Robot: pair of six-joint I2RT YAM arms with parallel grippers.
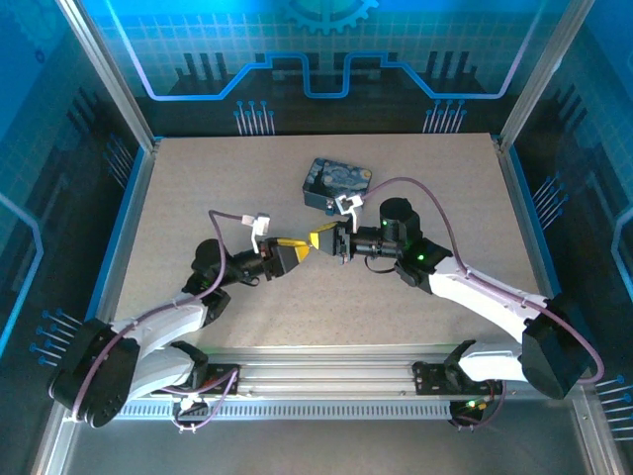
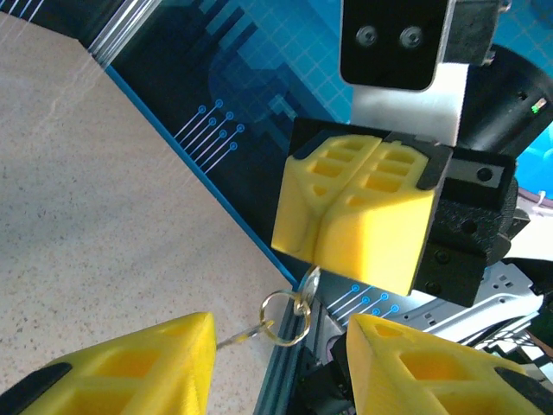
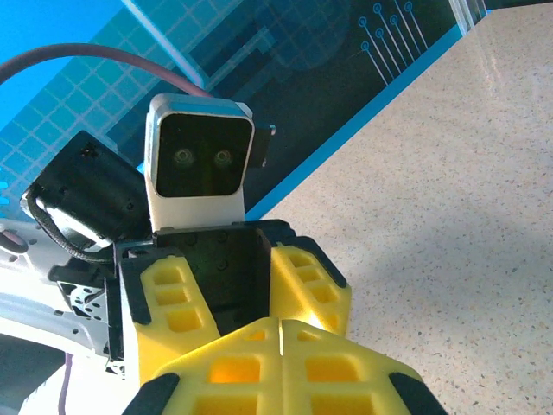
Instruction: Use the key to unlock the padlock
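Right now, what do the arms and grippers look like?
The left arm and right arm have black joints, pale grey shells and a purple cable looping along each. The left gripper and right gripper have pocketed yellow fingers with black corner trim on black bodies. Each wrist carries a white camera housing with a black face. A green light glows on the right arm.

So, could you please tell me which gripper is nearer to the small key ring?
Right. The key ring hangs from the right gripper's shut fingertips; the open left gripper's fingertips flank it without touching.
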